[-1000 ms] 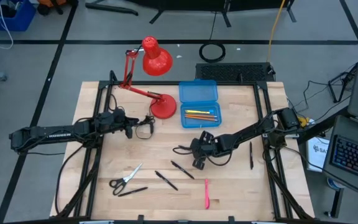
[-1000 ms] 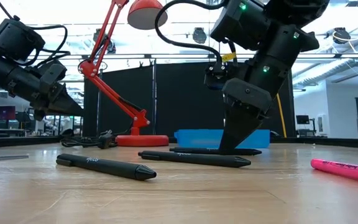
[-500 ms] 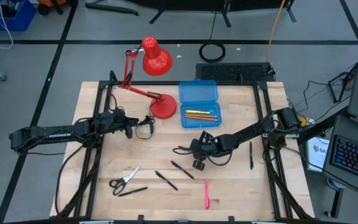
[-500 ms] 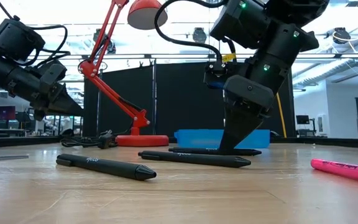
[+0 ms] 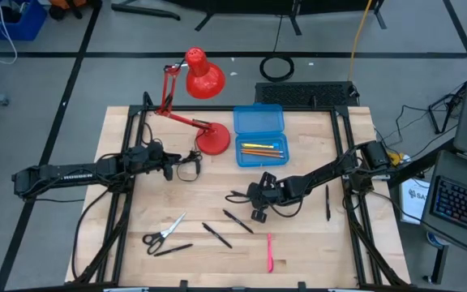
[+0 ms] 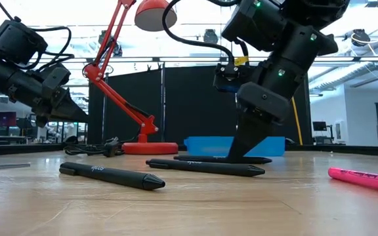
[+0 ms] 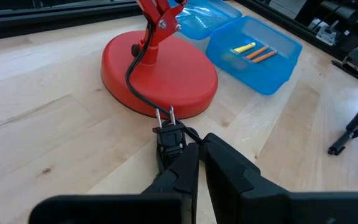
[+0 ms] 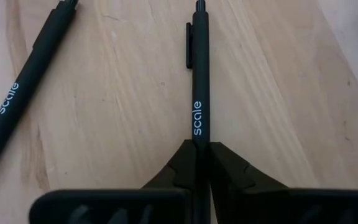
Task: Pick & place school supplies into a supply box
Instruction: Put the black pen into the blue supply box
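Right tool point(image 8: 197, 163) closed onto black pen point(image 8: 197, 87), still on the table | left tool point(image 7: 199, 163) shut, empty | bare wood around

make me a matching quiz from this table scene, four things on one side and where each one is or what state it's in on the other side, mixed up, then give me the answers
Things:
1. right claw
2. blue supply box
3. scissors
4. pink pen

Places or states:
A. lid open, orange and yellow supplies inside
B. lying on the table near the front edge, right of the black pens
C. shut on a black pen in mid-table
D. lying near the front left, handles toward the edge

Pairs: 1-C, 2-A, 3-D, 4-B
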### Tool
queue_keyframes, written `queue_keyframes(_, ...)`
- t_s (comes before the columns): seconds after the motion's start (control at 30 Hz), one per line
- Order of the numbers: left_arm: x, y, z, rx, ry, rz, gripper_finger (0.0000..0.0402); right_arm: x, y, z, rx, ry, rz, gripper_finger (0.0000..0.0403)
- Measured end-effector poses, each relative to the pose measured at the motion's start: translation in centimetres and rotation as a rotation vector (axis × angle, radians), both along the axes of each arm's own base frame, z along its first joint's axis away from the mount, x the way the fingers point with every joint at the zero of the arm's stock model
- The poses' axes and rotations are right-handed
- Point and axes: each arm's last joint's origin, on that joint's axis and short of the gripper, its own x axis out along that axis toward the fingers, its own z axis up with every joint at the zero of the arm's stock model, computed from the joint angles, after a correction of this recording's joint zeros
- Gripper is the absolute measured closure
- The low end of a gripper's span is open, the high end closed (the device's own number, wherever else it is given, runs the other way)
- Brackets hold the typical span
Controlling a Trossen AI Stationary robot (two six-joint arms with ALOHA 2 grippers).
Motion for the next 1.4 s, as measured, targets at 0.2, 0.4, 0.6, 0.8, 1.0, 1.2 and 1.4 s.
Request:
queue_keyframes(0.2, 0.0, 0.0, 0.0, 0.000, 0.000, 0.000, 0.0371, 0.0, -0.1, 0.2, -0.024, -0.009, -0.006, 0.0390)
queue_keyframes(0.4, 0.0, 0.0, 0.0, 0.000, 0.000, 0.000, 0.0371, -0.1, -0.1, 0.5, -0.041, -0.013, 0.004, 0.0390)
queue_keyframes(0.6, 0.0, 0.0, 0.0, 0.000, 0.000, 0.000, 0.0371, 0.0, -0.2, 0.5, -0.068, -0.015, 0.005, 0.0390)
queue_keyframes(0.8, 0.0, 0.0, 0.0, 0.001, 0.000, 0.000, 0.0371, 0.0, -0.5, 0.6, -0.078, -0.015, 0.006, 0.0390)
queue_keyframes(1.0, 0.0, 0.0, 0.0, 0.001, 0.000, 0.000, 0.0371, 0.0, -0.6, 0.7, -0.105, -0.019, 0.007, 0.0390)
queue_keyframes(1.2, 0.0, 0.0, 0.0, 0.003, 0.001, -0.001, 0.0371, 0.1, -0.9, 0.7, -0.109, -0.017, 0.004, 0.0391)
queue_keyframes(1.4, 0.0, 0.0, 0.0, 0.003, 0.001, -0.002, 0.0371, 0.2, -1.3, 0.7, -0.119, -0.016, 0.003, 0.0391)
